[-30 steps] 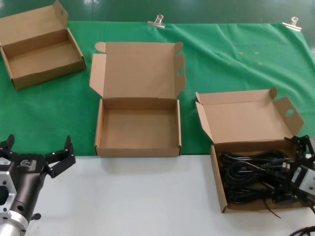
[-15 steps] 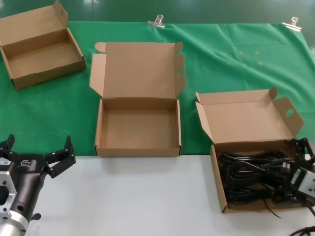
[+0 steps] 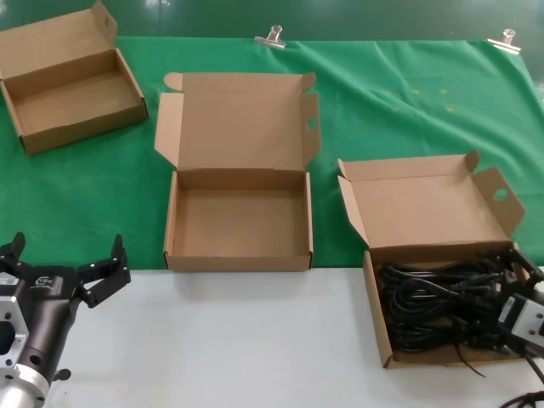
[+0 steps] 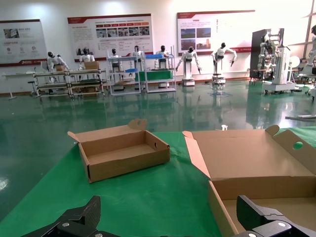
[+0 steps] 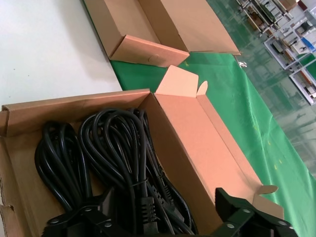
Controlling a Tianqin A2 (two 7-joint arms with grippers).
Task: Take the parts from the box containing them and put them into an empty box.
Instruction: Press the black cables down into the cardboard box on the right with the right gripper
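Observation:
Black coiled cables [image 3: 438, 304] fill the box containing them [image 3: 425, 208] at the right, its low lid folded back. My right gripper [image 3: 508, 299] is closing at that box's right end. In the right wrist view the gripper [image 5: 163, 219] straddles the cables [image 5: 113, 158]: one finger sits among the coils, the other over the box's [image 5: 197, 143] back wall and lid. The empty box [image 3: 238, 229] with the tall lid stands in the middle and also shows in the left wrist view [image 4: 256, 163]. My left gripper [image 3: 64, 259] waits open at the lower left, holding nothing [image 4: 168, 228].
A third open cardboard box [image 3: 72, 89] sits at the far left on the green cloth [image 3: 399, 102], also seen from the left wrist [image 4: 123, 153]. White tabletop [image 3: 255, 340] runs along the near side. Two metal clips [image 3: 270, 36] hold the cloth's far edge.
My right gripper has shifted slightly toward the near side and left over the cable box. The left arm and all boxes stay where they were.

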